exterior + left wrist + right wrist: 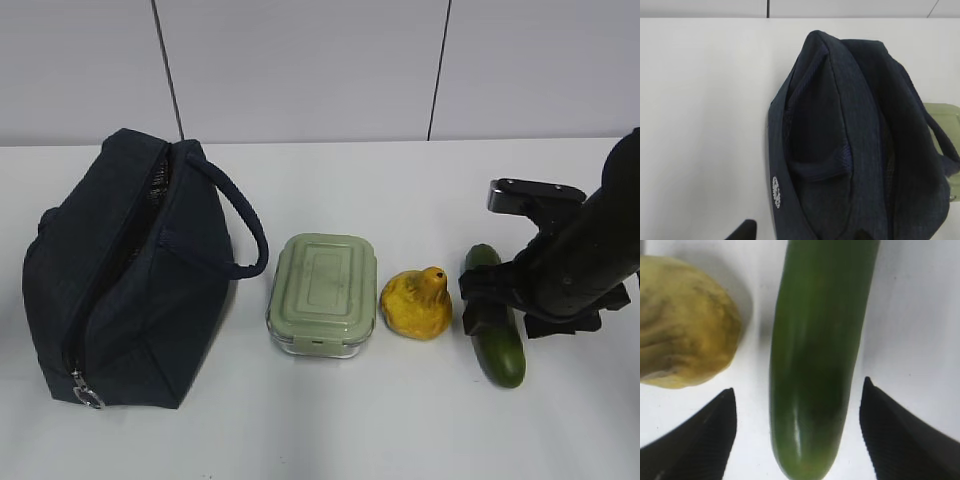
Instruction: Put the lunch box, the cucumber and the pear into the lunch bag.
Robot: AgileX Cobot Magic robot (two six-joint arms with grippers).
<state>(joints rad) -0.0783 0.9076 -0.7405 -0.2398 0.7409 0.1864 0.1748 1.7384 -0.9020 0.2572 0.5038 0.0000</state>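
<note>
- The right gripper (797,432) sits low over the long, smooth dark green cucumber (817,355), jaws spread wide, one ribbed black finger (695,440) on each side and white table showing in both gaps: nothing grasped.
- In the exterior view that cucumber (497,322) lies on the white table (400,430) at the right end of the row, with the black right arm (580,265) crossing above it.
- The lumpy yellow pear (417,303) sits just beside the cucumber, apart from it, outside the left finger.
- Next in the row comes the sage-green-lidded glass lunch box (322,294), lid clipped on.
- The boxy dark navy fabric lunch bag (125,275) stands far left, its top gaping.
- The left gripper (805,235) hovers above the bag; only dark tips show at the frame edge, parted, holding nothing.
</note>
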